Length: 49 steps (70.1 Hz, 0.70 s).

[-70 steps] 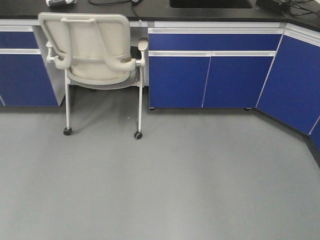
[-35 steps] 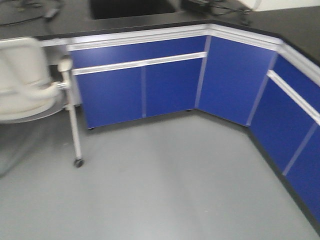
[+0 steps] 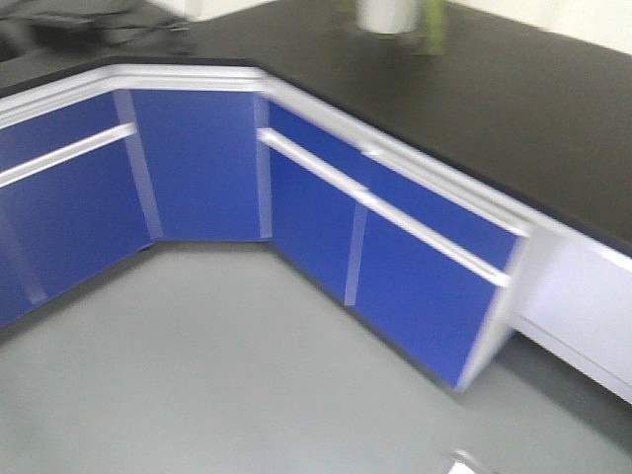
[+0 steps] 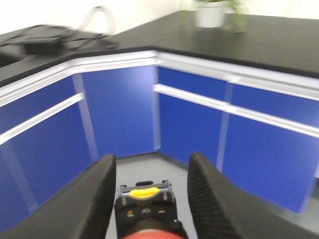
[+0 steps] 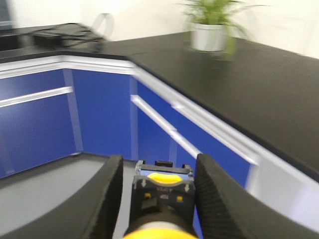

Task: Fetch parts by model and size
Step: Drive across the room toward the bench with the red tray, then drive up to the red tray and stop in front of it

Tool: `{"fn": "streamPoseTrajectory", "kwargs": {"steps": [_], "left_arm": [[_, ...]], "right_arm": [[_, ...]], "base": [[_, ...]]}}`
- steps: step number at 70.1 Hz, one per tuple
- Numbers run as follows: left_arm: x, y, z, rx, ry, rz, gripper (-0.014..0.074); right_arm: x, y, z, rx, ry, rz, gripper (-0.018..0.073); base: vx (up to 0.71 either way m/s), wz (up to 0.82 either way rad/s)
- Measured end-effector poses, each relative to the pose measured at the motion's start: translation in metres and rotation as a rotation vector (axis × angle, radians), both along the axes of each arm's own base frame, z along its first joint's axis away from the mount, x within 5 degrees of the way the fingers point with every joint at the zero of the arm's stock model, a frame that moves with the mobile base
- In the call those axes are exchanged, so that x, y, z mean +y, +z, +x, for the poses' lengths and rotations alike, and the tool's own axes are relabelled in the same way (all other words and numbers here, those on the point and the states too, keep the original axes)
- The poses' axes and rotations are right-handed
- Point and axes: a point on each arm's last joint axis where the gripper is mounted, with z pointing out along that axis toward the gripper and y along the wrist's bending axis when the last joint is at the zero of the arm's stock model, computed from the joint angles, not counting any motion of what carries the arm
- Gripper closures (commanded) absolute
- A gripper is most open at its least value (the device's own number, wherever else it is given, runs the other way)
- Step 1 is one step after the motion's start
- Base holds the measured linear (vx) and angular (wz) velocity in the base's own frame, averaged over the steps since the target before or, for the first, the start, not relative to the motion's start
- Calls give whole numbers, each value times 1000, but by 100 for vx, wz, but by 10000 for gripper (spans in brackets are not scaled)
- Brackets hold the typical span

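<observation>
Front view: blue cabinets (image 3: 395, 267), black worktop (image 3: 474, 109); we see no parts.
Left wrist: left gripper (image 4: 152, 157), jaws clamped on the red-capped switch (image 4: 145, 211) at 6 o'clock.
Right wrist: right gripper (image 5: 159, 158), jaws likewise clamped on the yellow-capped switch (image 5: 162, 196).
We judge both light and rigid, best held by the body.
</observation>
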Motion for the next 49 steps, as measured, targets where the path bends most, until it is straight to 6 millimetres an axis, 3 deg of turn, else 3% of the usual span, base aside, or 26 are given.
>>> {"fn": "streamPoseTrajectory", "kwargs": {"steps": [49], "left_arm": [[0,0,0,0,0,0,603]], "right_arm": [[0,0,0,0,0,0,564]], "base": [[14,-85]]}}
